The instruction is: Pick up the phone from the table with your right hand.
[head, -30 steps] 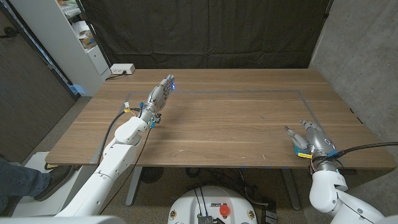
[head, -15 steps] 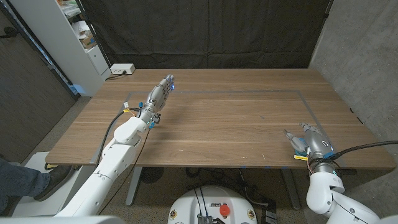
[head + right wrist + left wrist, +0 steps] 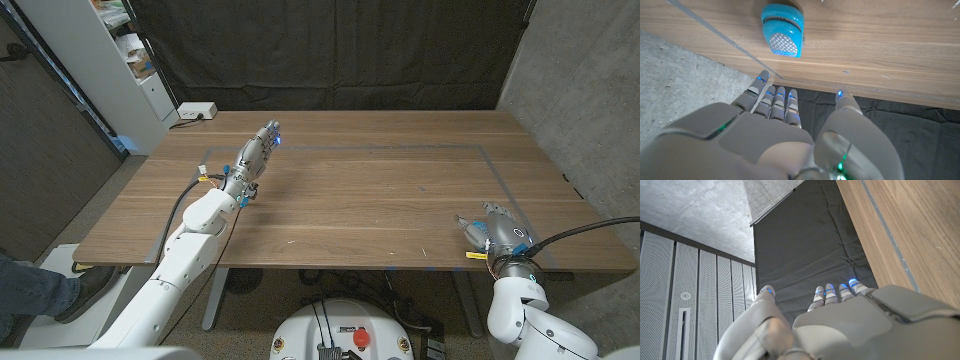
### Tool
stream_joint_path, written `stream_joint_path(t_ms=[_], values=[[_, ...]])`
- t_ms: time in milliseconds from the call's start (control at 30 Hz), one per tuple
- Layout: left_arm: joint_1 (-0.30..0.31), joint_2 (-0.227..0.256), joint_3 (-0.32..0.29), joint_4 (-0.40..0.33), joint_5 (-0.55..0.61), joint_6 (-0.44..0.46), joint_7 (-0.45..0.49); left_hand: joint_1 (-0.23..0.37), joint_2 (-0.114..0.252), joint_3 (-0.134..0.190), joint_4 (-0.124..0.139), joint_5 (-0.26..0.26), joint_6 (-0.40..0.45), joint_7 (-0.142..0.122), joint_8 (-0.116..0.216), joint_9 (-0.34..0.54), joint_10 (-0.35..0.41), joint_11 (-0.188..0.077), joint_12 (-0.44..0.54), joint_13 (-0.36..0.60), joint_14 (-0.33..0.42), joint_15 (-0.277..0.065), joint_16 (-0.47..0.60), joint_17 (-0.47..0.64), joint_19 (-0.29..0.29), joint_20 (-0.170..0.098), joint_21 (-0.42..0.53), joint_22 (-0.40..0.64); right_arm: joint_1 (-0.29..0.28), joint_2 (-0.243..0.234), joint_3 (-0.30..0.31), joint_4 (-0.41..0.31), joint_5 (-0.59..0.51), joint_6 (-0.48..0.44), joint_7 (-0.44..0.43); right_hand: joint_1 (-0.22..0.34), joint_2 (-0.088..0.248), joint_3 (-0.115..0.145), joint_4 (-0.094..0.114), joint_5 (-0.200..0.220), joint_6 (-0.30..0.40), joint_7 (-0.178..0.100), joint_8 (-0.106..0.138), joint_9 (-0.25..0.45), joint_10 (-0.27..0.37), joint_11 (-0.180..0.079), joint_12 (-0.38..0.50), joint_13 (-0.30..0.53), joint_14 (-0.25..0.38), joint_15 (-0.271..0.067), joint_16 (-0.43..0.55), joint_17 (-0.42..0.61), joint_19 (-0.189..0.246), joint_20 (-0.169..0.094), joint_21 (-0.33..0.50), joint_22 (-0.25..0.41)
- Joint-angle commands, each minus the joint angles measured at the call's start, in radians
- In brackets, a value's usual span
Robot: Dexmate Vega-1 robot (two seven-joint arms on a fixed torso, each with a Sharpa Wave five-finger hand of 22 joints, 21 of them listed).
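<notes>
The phone is a small turquoise rounded piece with a white perforated face. In the right wrist view it lies on the wooden table, just beyond my right hand's fingertips and apart from them. My right hand is at the table's front right corner near the edge, fingers stretched out and spread, holding nothing. My left hand reaches over the far left of the table with its fingers straight and nothing in it; the left wrist view shows it against the black curtain.
A taped rectangle is marked on the tabletop. A white box sits at the back left corner and a shelf unit stands beyond it. A concrete wall runs close along the right side.
My right hand has come down a little toward the tabletop. The left arm has not moved.
</notes>
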Motion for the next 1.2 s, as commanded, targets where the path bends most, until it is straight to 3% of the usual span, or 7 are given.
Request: stream_joint_path(t_ms=[33, 300, 1200], values=[[0.002, 0.0, 0.004, -0.002, 0.005, -0.001, 0.004, 0.001, 0.009, 0.002, -0.007, 0.0, 0.004, 0.003, -0.002, -0.001, 0.0, 0.002, -0.001, 0.001, -0.008, 0.001, -0.003, 0.0, -0.101, 0.007, -0.004, 0.004, 0.034, -0.022, -0.039, 0.007, 0.045, -0.068, -0.022, 0.014, 0.005, 0.002, -0.011, 0.005, 0.002, -0.002, 0.0, 0.003, 0.001, -0.005, -0.006, 0.002, 0.008, -0.005, -0.006, -0.001, 0.008, 0.001, -0.002, 0.002], [0.003, 0.003, 0.009, -0.01, 0.011, 0.004, 0.008, 0.001, 0.01, 0.002, -0.008, 0.0, 0.005, 0.003, -0.002, -0.001, 0.0, 0.001, -0.002, 0.001, -0.009, 0.003, -0.003, 0.0, -0.1, 0.008, -0.006, 0.004, 0.069, -0.028, -0.074, 0.029, 0.066, -0.08, -0.035, 0.022, 0.005, 0.005, -0.016, 0.006, 0.0, -0.003, 0.0, 0.004, 0.003, -0.005, -0.006, 0.002, 0.012, -0.006, -0.007, -0.002, 0.009, 0.003, -0.006, 0.002], [0.02, 0.02, 0.017, -0.042, 0.024, 0.012, 0.021, 0.0, 0.011, 0.0, -0.011, 0.0, 0.006, 0.003, -0.002, -0.001, 0.001, 0.0, -0.002, 0.001, -0.009, 0.002, -0.003, 0.0, -0.099, 0.012, -0.014, 0.004, 0.083, -0.028, -0.066, 0.089, 0.152, -0.039, -0.079, 0.045, 0.008, 0.012, -0.03, 0.01, 0.001, -0.006, 0.001, 0.004, 0.01, -0.008, -0.005, 0.003, 0.024, -0.009, -0.007, -0.004, 0.015, 0.006, -0.017, 0.002]])
